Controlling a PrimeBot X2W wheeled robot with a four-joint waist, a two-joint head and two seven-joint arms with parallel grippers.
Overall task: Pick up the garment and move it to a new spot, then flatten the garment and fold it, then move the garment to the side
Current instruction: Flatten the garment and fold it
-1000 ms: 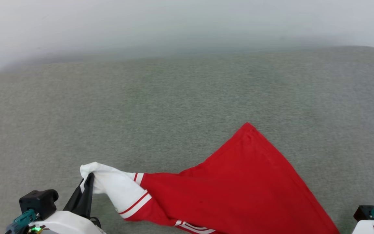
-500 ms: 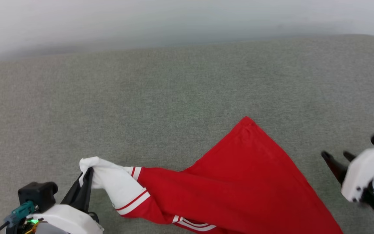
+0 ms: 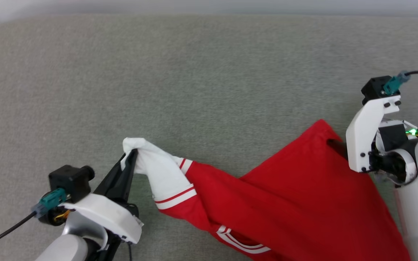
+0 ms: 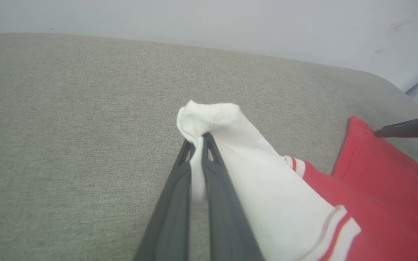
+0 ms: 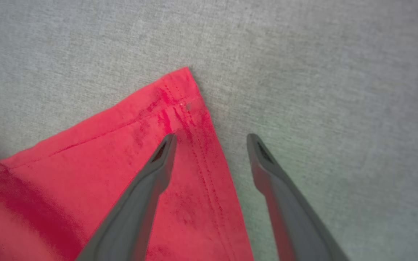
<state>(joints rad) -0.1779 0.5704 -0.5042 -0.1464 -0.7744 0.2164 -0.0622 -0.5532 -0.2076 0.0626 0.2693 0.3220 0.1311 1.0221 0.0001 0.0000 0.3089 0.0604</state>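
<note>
Two grippers are working at opposite ends of the garment, a red jersey that is lying on a grey fabric surface, toward its near edge and right of the middle, with part of the cloth running past that near edge. The left gripper is pinching the tip of the white sleeve with its jaws closed tight, drawing the sleeve out toward the left. The right gripper is hovering over the red hem corner with its jaws spread wide and nothing in them; one finger is sitting above the red cloth, the other above bare surface, so they are straddling the stitched side edge just below the corner. This looks like the flattening step, with a second grip being set up. The next move likely calls for lowering the right fingers onto the cloth, closing on the corner without snagging the surface underneath, then pulling away from the left hold to stretch the jersey flat.
</note>
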